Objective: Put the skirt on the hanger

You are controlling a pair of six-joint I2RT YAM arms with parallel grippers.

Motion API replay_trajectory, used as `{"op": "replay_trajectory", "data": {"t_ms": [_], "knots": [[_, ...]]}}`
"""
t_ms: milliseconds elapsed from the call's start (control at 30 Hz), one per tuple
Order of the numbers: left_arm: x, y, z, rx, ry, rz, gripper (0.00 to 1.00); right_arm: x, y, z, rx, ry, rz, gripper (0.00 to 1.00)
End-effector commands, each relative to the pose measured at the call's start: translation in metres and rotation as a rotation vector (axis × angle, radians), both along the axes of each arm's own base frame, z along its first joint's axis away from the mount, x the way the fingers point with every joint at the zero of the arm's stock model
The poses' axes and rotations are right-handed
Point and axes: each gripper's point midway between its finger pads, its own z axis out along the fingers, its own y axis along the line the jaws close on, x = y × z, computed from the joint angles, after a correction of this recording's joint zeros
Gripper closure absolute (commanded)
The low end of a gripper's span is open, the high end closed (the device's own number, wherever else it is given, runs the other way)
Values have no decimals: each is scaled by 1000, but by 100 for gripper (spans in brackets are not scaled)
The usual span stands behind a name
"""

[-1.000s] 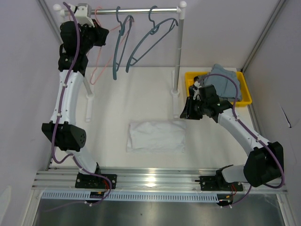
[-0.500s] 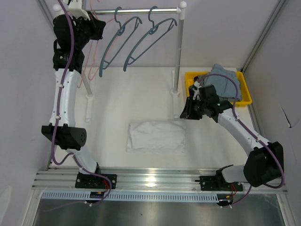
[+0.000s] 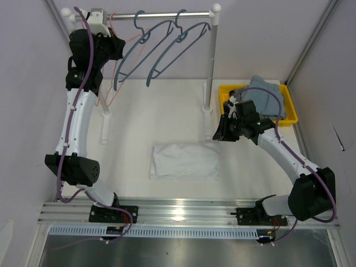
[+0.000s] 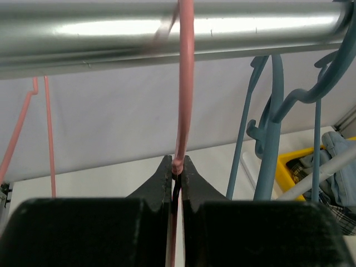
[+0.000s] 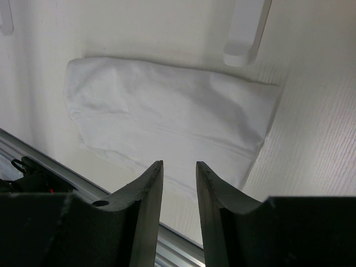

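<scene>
The white skirt (image 3: 185,161) lies folded flat in the middle of the table, also filling the right wrist view (image 5: 167,111). A thin pink hanger (image 3: 107,102) hangs at the left end of the metal rail (image 3: 167,13). My left gripper (image 3: 114,44) is up by the rail, shut on the pink hanger's wire (image 4: 185,83) just below its hook; the jaws (image 4: 177,167) pinch it between their tips. Over the skirt's right edge, my right gripper (image 3: 218,135) hovers open (image 5: 179,166) with nothing between its fingers.
Two blue hangers (image 3: 139,50) (image 3: 172,47) hang tilted on the rail, right of the pink one. The rack's right post (image 3: 210,67) and two white feet (image 3: 104,128) stand on the table. A yellow bin (image 3: 289,114) of grey clothes sits at the right.
My left gripper has shifted by the rail with the pink hanger in its jaws, and the pink and blue hangers have swung sideways. The right arm and the skirt have not moved.
</scene>
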Motion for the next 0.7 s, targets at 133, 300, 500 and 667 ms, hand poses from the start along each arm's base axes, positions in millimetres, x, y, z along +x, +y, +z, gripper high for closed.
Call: {"op": "replay_trajectory", "data": {"t_ms": [133, 300, 500, 667], "knots": [[-48, 7, 28, 4, -123, 38, 100, 5, 4, 12, 19, -57, 25, 64], [-59, 5, 11, 9, -87, 29, 100, 3, 3, 11, 22, -57, 24, 64], [-55, 6, 3, 39, -92, 25, 100, 0, 1, 10, 19, -56, 26, 64], [-48, 9, 20, 61, -129, 40, 100, -1, 1, 11, 18, -58, 26, 64]]}}
